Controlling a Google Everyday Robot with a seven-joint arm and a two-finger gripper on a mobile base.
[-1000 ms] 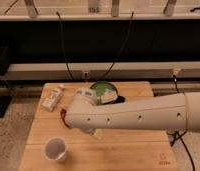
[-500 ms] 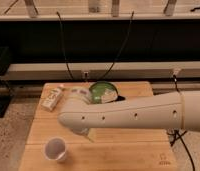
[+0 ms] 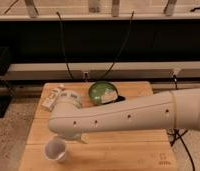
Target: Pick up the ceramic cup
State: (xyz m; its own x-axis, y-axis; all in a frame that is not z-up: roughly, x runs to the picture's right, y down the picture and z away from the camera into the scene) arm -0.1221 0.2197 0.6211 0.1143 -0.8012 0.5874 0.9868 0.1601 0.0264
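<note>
- The wooden table (image 3: 135,152) fills the lower part of my view and carries everything.
- My white arm (image 3: 133,112) reaches across it from the right, sloping down to the front left corner.
- The green bowl (image 3: 103,92) sits at the back, partly behind the arm; it is not my target.
- The white carton (image 3: 52,99) lies back left, well clear.
- The ceramic cup (image 3: 55,150) stands upright near the front left edge, resting on the wood.
- The gripper (image 3: 73,138) hangs just above and right of the cup's rim, fingers spread wide and holding nothing.
- I judge the approach almost done; lowering around the cup, closing and lifting all remain.
</note>
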